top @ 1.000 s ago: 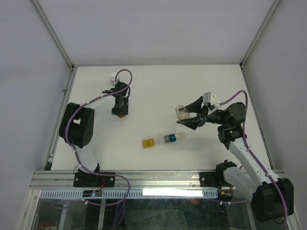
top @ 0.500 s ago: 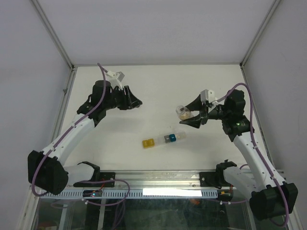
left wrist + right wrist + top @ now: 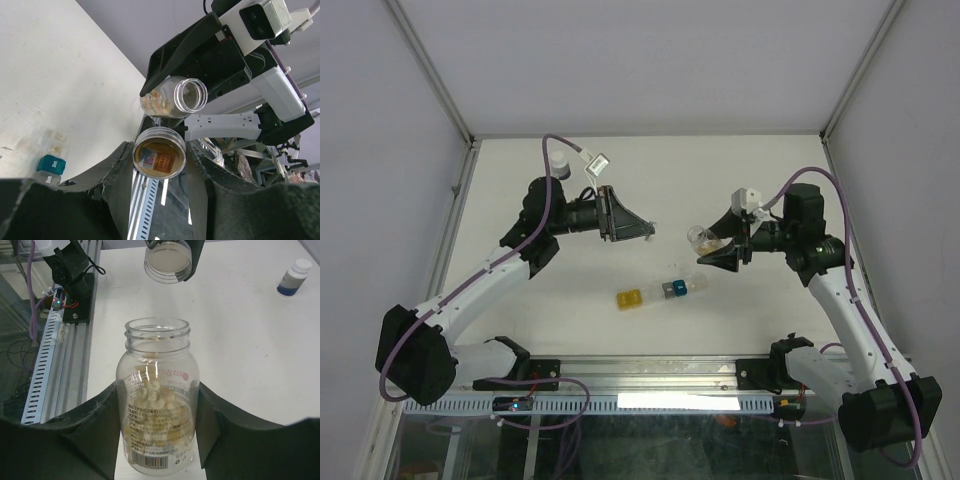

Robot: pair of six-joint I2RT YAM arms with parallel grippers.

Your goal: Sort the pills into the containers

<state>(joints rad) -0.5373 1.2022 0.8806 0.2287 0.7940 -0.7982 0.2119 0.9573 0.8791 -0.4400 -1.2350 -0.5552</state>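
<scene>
Bench is matte white, walls grey; your left gripper clamps a round clear cap, right gripper grips the clear vial.

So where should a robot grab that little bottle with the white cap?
Probably the bottle's round dark body, just under the cap, coming down from above: it stands upright on the table with nothing touching it, so both sides are free.

Arms: white links, black joints; purple cables; left pincer, right pincer black.
</scene>
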